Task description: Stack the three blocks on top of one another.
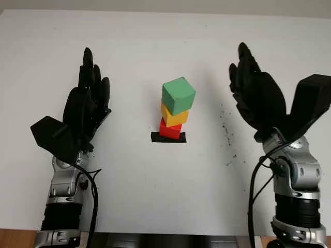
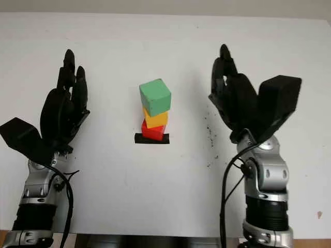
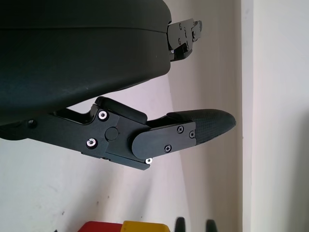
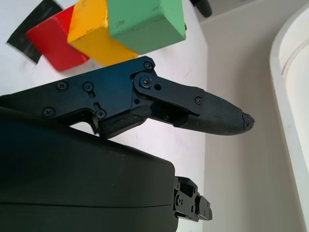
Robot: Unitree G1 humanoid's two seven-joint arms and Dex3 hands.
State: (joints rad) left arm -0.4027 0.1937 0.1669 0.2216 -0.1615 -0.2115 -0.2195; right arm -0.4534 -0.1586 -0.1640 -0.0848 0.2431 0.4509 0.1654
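Three blocks stand in one stack at the middle of the white table (image 1: 155, 196). The red block (image 1: 169, 129) sits at the bottom on a black tape mark (image 1: 168, 137). The yellow block (image 1: 174, 115) rests on it, and the green block (image 1: 178, 95) tops the stack, turned a little off square. My left hand (image 1: 88, 98) is open, raised to the left of the stack and apart from it. My right hand (image 1: 253, 88) is open too, raised to the right of the stack. The stack also appears in the right wrist view, green block (image 4: 145, 21) over yellow block (image 4: 91, 36) and red block (image 4: 50, 43).
Small dark specks (image 1: 226, 135) mark the table between the stack and my right hand. The table's front edge (image 1: 165, 235) runs along the bottom, with black cables (image 1: 93, 196) hanging by both wrists.
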